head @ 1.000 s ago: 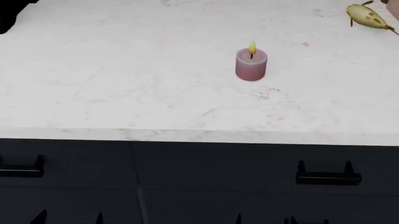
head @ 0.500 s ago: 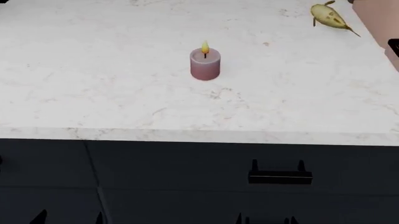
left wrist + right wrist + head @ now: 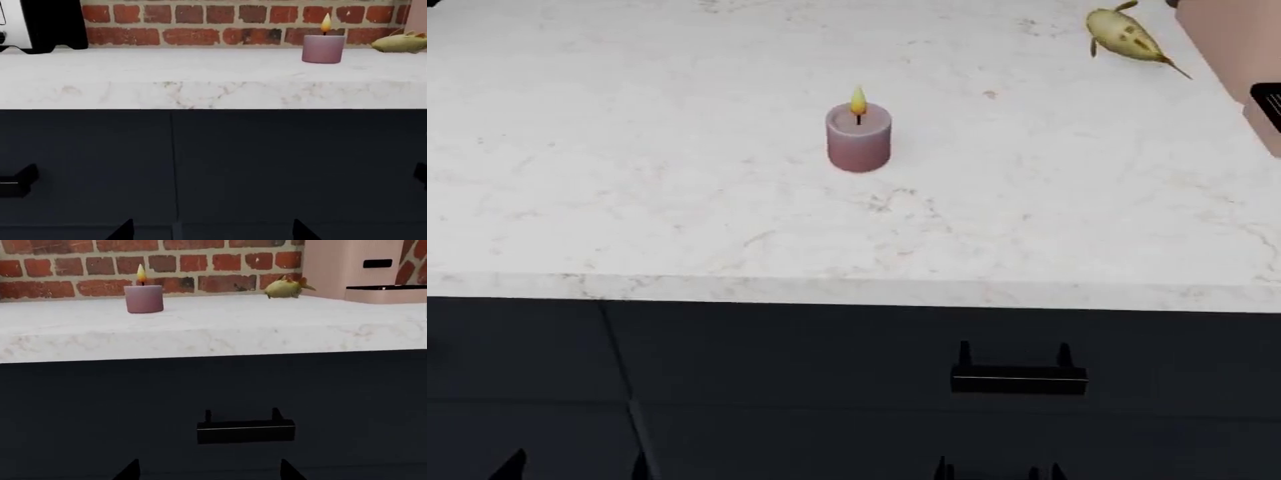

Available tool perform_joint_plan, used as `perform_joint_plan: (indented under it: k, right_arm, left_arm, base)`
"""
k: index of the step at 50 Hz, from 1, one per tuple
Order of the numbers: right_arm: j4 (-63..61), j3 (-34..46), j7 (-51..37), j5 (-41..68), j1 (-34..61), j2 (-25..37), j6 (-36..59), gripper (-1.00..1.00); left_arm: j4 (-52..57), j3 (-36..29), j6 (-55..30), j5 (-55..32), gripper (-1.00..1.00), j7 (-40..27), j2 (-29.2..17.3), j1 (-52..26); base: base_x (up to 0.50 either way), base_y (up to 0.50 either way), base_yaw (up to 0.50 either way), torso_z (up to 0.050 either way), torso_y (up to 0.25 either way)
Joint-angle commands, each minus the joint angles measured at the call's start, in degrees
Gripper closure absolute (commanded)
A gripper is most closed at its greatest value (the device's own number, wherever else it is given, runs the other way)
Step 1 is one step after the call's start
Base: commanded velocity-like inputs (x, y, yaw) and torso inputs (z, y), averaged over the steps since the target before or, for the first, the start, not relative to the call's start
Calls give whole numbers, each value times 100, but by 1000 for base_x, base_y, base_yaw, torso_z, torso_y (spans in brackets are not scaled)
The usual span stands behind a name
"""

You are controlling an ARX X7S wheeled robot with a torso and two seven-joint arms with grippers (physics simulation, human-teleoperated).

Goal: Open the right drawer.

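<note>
The right drawer (image 3: 827, 350) is a dark navy front under the white counter, flush with the front beside it. Its black bar handle (image 3: 1018, 378) sits right of centre and shows straight ahead in the right wrist view as the handle (image 3: 245, 430). My right gripper (image 3: 210, 474) is open, its fingertips (image 3: 130, 470) low and apart from the handle, nothing between them. My left gripper (image 3: 213, 234) is open too, facing the seam (image 3: 175, 165) between the two fronts. In the head view only the tips of the left gripper (image 3: 574, 468) and right gripper (image 3: 998, 471) show at the bottom edge.
A lit pink candle (image 3: 858, 136) stands on the white marble counter (image 3: 627, 180). A yellowish fish-shaped object (image 3: 1124, 34) lies at the back right next to a pink appliance (image 3: 1238, 50). The left drawer's handle (image 3: 17, 181) shows in the left wrist view. A brick wall (image 3: 200, 262) backs the counter.
The head view has shifted right: candle, fish-shaped object and the right drawer's handle have slid left in it, most of that in the first half second. The pink appliance has come into view.
</note>
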State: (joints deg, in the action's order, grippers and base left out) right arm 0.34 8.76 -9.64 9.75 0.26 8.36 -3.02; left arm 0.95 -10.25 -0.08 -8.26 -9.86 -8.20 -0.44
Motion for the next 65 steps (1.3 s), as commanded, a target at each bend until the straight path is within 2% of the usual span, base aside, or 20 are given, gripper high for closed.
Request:
perform_joint_plan:
  k: [1,11,60,61,65]
  right_arm:
    - [-17,53,-64,12,-2,43,4,-100]
    - [-15,93,-90,52,-4,70,-13,-100]
    - [-11,251,-244,193,26,198,-49,-100]
    - [8,254,-241,194,29,199,-70,-100]
    - [-62,270,-225,234,7,220,-72,-100]
  left_arm:
    - [26,-61,137,-60,-100,17,-57,20]
    - [26,-222,155,115,-100,-9,-147,42]
    - [0,-356,230,-40,-100,-137,-275,26]
    - [2,-301,251,-282,-100,-25,-251,33]
    - [67,-343,250,-168,-100,-103,-273,48]
  base:
    - [0,0,0,0,0]
    - [0,0,0,0,-22]
    - [-1,0,0,0,-207]
    - [0,0,0,0,0]
    - [-3,0,0,0,0]
